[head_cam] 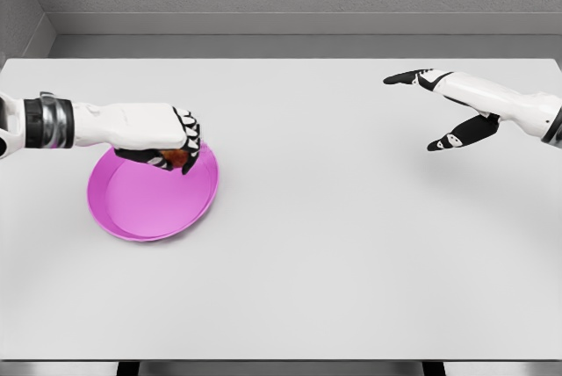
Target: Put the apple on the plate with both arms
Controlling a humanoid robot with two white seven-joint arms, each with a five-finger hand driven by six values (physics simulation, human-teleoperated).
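Grey-walled room, white tabletop [351, 262]. Left hand [171, 134] curled round apple [178, 157], held over far rim of pink plate [149, 200] below it. Right hand [457, 112] well apart, fingers spread, holding nothing. Apple likely light, firm, smooth-skinned, prone to roll; enveloping grip around widest part seemed safest.

Left robot hand [167, 141] sat at left-center of frame, fingers curled closed, forearm horizontal from the left edge. Right robot hand [439, 112] at upper right, fingers spread, thumb pointing down-left, holding nothing.
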